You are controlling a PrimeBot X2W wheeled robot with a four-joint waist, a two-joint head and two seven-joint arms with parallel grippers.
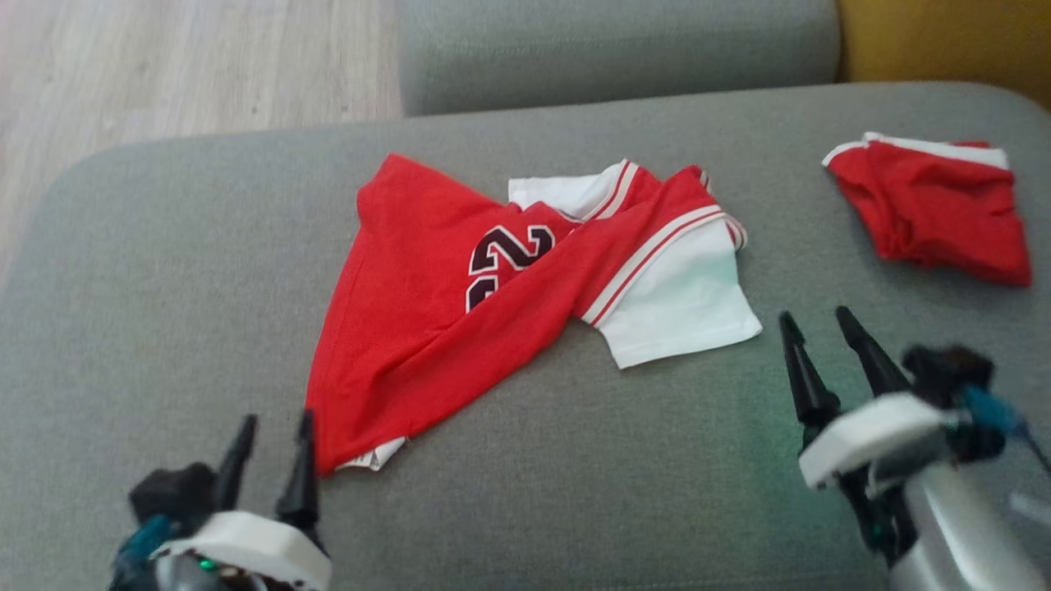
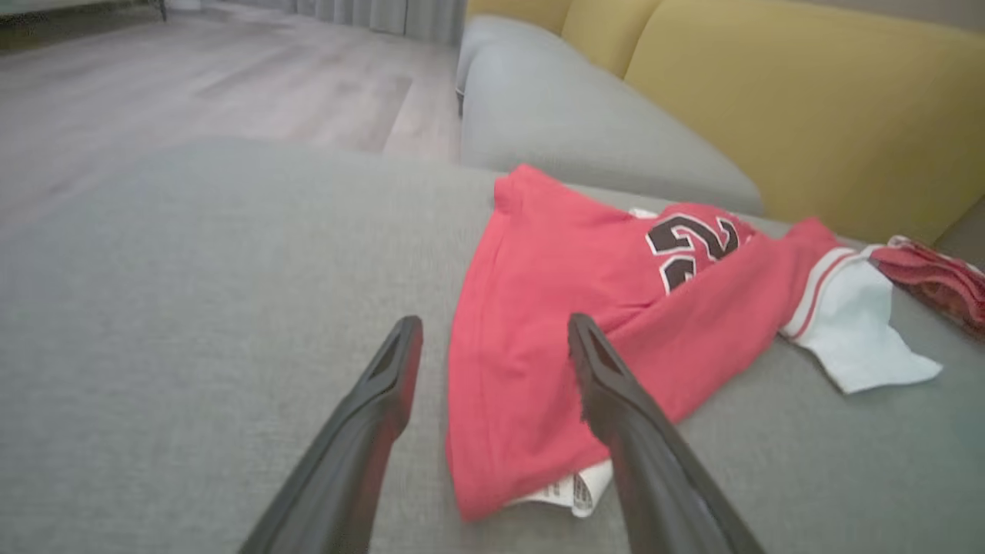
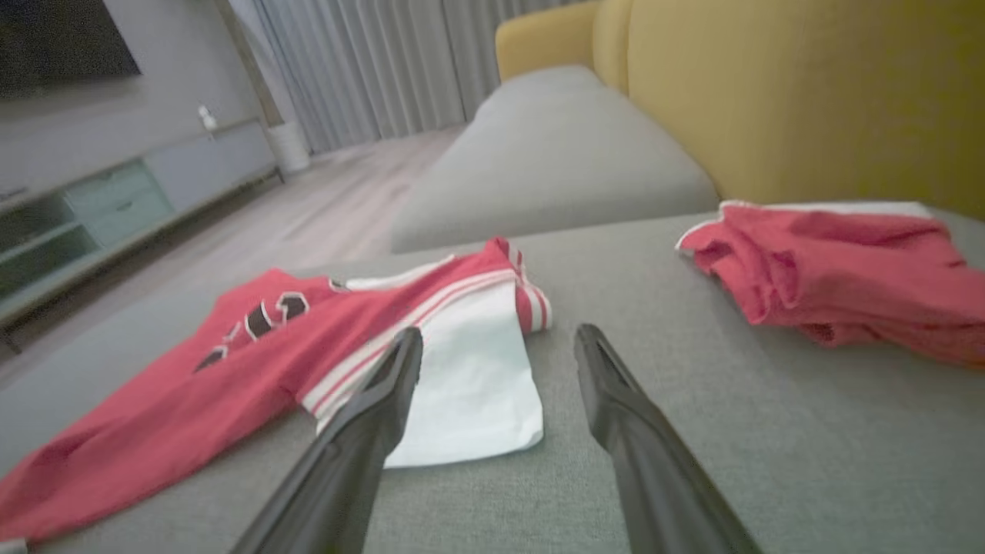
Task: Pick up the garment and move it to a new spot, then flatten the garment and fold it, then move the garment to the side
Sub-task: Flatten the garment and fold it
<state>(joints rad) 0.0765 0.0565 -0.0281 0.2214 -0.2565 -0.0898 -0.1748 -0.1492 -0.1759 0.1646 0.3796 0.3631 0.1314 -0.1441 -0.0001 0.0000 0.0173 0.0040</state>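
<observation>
This is a living room: grey sofa [image 1: 575, 476], yellow backrest [image 1: 944, 41] at one o'clock, wood floor [image 1: 164, 66] at eleven, perhaps a television [image 3: 61, 38].

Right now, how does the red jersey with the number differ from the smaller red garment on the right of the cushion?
The jersey shows a dark number and white sleeves; the smaller red garment is plain red with a white band on one edge. The jersey lies spread wide, folded over itself; the smaller red garment is bunched compactly. Both are red with white trim and lie on the grey cushion.
</observation>
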